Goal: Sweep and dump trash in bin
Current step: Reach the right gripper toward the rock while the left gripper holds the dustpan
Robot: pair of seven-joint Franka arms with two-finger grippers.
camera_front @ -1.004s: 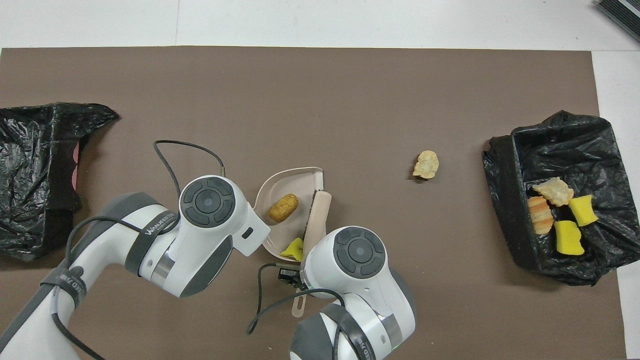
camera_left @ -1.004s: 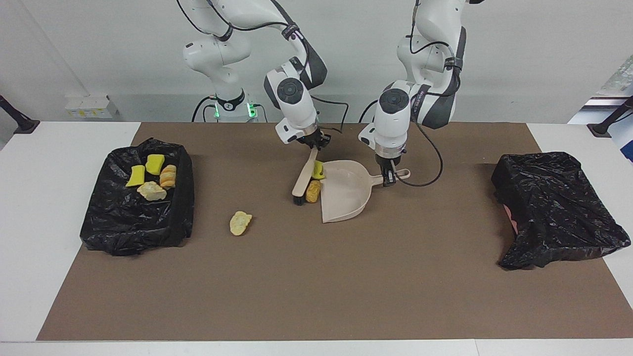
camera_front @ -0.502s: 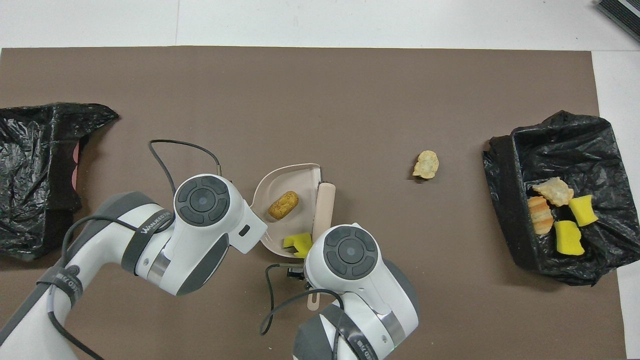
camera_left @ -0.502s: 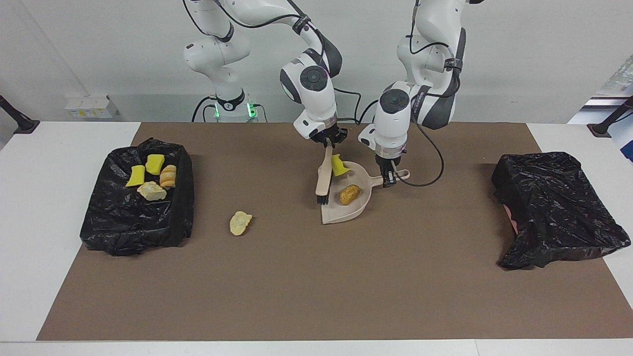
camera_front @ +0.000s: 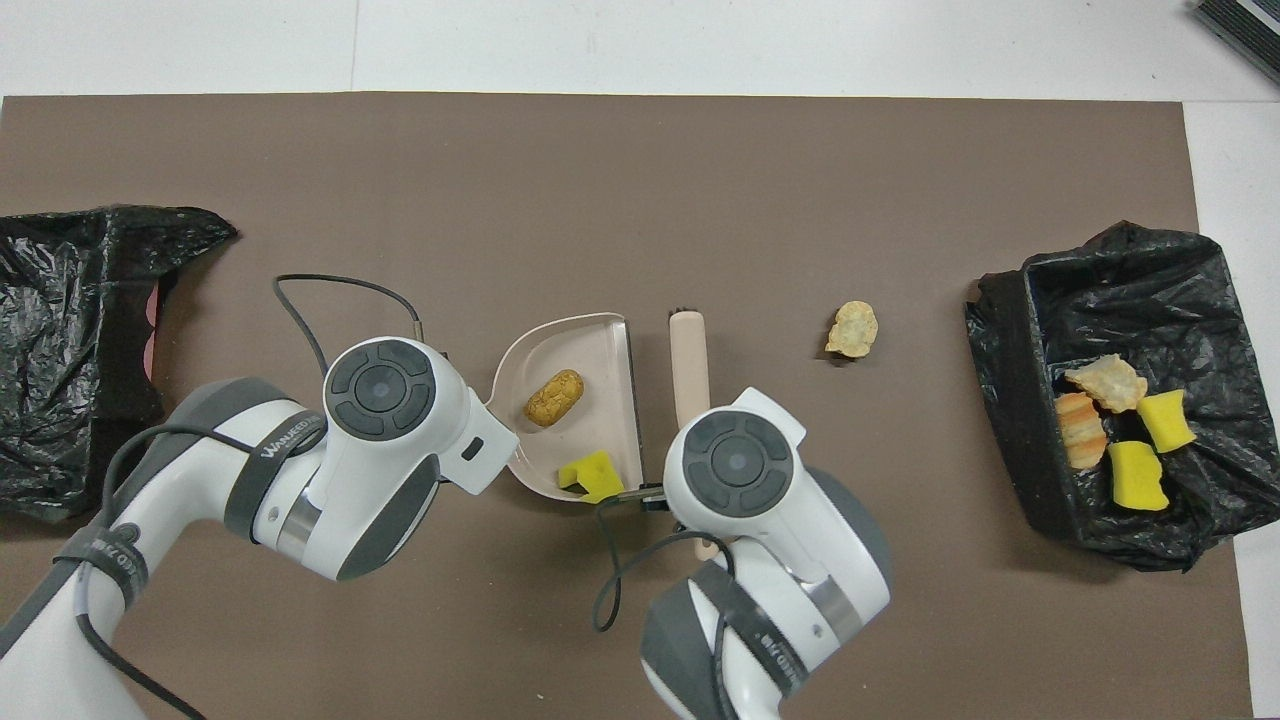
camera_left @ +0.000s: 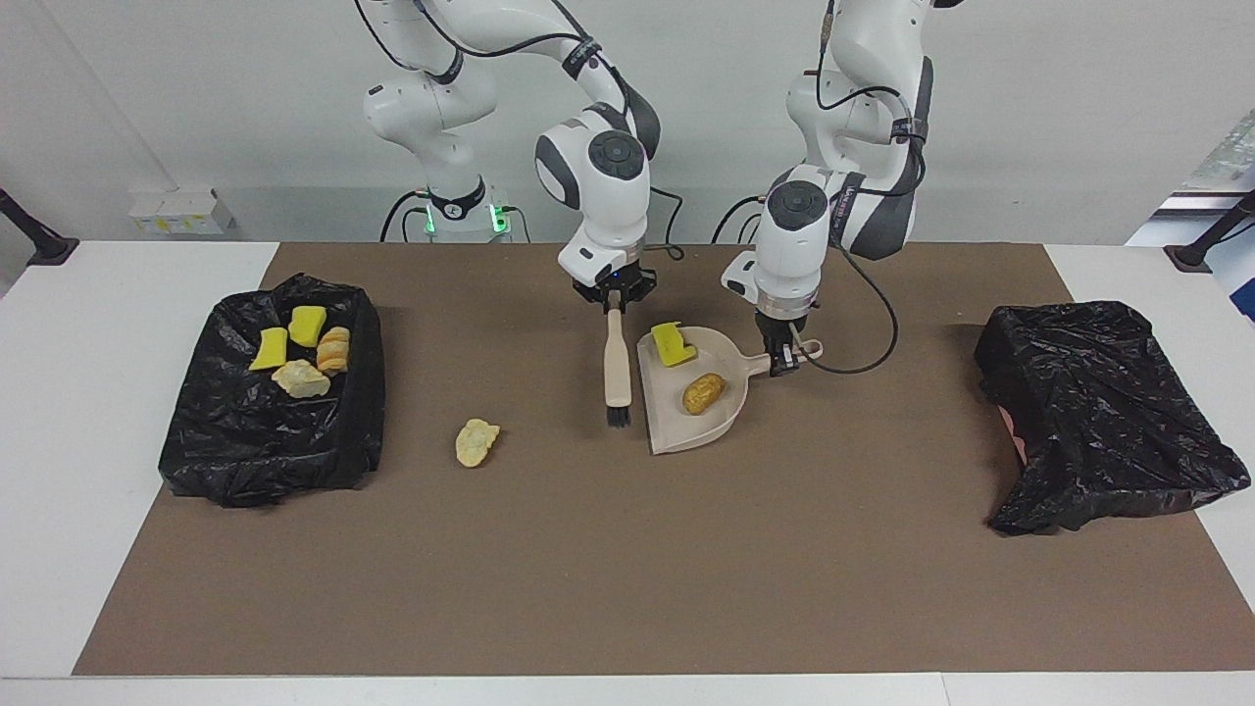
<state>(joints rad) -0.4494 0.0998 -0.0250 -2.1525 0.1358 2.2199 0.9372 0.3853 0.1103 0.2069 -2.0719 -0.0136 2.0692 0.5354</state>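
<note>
Plain pale wall (camera_left: 1059,118) rises past a white table (camera_left: 88,412), evenly lit, apparently.

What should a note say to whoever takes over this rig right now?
Right pincer: shut on the brush, held beside the dustpan's open edge.
Left pincer: shut on the dustpan handle.
In the dustpan: a yellow sponge chunk and a brown lump.
In the bin at the right arm's end: four pieces.
Left: sweep up the loose pale piece between brush and bin, then dump the dustpan.
</note>
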